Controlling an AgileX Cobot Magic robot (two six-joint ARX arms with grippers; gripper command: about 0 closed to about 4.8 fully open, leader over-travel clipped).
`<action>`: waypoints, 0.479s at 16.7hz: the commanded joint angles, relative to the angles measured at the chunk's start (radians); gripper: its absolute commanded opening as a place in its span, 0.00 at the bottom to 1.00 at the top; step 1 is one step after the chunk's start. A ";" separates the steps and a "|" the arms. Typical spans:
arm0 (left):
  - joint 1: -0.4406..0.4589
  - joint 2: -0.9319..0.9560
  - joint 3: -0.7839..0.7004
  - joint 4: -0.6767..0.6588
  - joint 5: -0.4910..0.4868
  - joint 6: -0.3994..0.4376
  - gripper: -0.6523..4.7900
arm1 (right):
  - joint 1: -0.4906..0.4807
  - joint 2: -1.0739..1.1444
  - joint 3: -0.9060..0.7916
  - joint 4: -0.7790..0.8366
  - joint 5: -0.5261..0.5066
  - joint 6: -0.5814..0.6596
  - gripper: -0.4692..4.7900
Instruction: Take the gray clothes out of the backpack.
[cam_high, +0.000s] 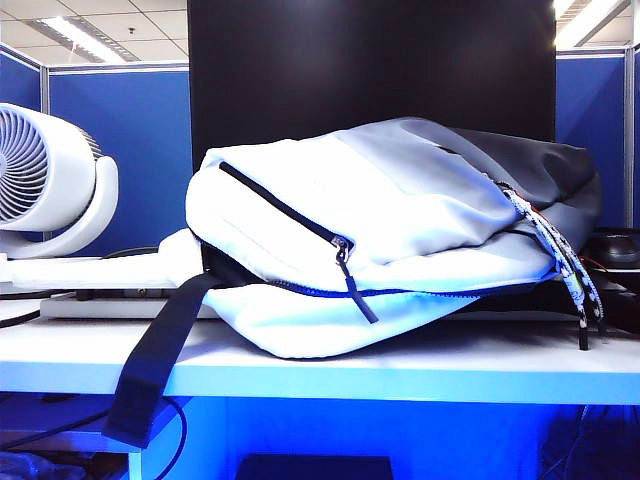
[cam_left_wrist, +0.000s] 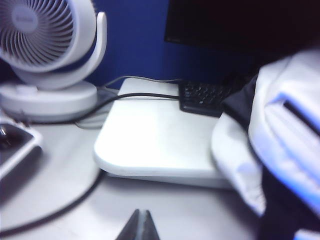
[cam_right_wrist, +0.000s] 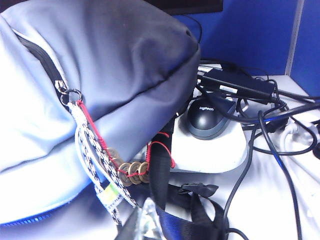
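Observation:
The backpack (cam_high: 380, 230) lies on its side across the table, white with a dark-gray panel at its right end. Its black zippers look closed, and a wide black strap (cam_high: 160, 350) hangs over the table's front edge. The gray clothes are hidden. White-blue patterned cords (cam_right_wrist: 92, 150) and a red string of coins hang from a zipper ring. My left gripper (cam_left_wrist: 142, 213) is shut and empty, well above the table beside the backpack's (cam_left_wrist: 285, 130) white end. My right gripper (cam_right_wrist: 148, 210) is shut and holds nothing, just below the backpack's (cam_right_wrist: 100, 75) gray end, near black webbing. Neither gripper shows in the exterior view.
A white round fan (cam_high: 50, 180) stands at the left. A flat white platform (cam_left_wrist: 150, 145) and a black keyboard (cam_left_wrist: 205, 95) lie behind the backpack. A dark mouse (cam_right_wrist: 210, 117) and tangled black cables (cam_right_wrist: 280, 150) crowd the right side. A black monitor (cam_high: 370, 60) stands at the back.

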 joint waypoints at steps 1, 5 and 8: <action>0.000 -0.002 0.000 0.018 -0.007 -0.058 0.11 | 0.001 -0.002 -0.008 0.017 -0.001 0.040 0.08; 0.000 -0.002 0.000 -0.035 -0.034 0.051 0.11 | 0.001 -0.002 -0.008 0.007 0.022 0.035 0.08; 0.000 -0.002 0.000 -0.049 -0.033 0.052 0.11 | 0.000 -0.002 -0.008 -0.015 0.054 0.032 0.08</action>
